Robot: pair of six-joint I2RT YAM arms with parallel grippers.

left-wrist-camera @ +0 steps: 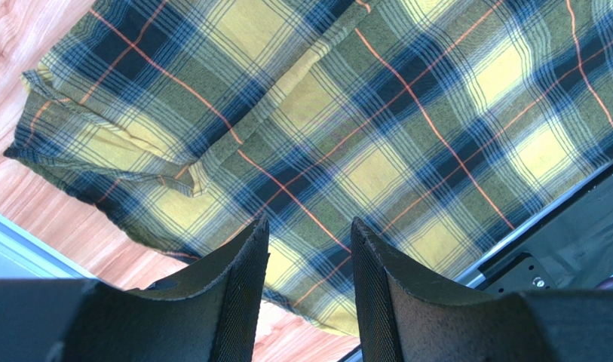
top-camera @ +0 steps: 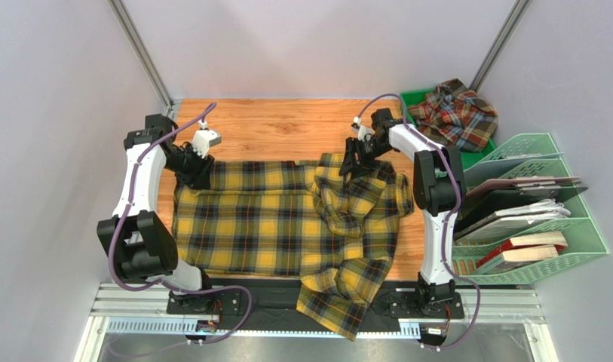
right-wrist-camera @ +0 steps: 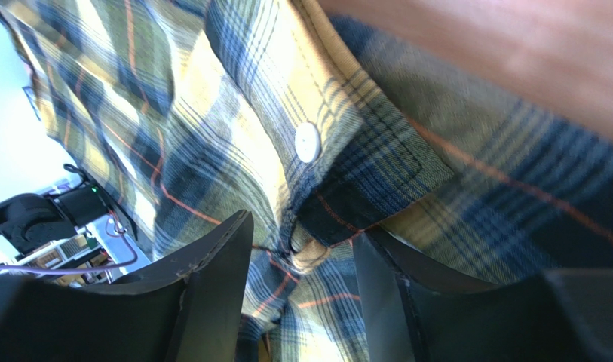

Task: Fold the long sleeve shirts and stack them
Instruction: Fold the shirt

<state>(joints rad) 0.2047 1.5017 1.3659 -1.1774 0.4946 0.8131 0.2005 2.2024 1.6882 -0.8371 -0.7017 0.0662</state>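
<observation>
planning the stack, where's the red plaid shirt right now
In the top view, the red plaid shirt lies bunched on the green tray at the far right corner of the table.

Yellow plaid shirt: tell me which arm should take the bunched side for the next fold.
Right, most likely. The right gripper hangs open at the bunched end of the yellow plaid shirt; the left gripper is open over its flat opposite corner.

Left arm (top-camera: 136, 185) stretched forward, wrist folded inward. Left gripper (left-wrist-camera: 309, 226) points down, fingers (left-wrist-camera: 241, 294) parted, narrow gap. Right arm (top-camera: 437, 241) extended likewise. Right gripper (right-wrist-camera: 301, 226) tilted down and inward, jaws parted too.
</observation>
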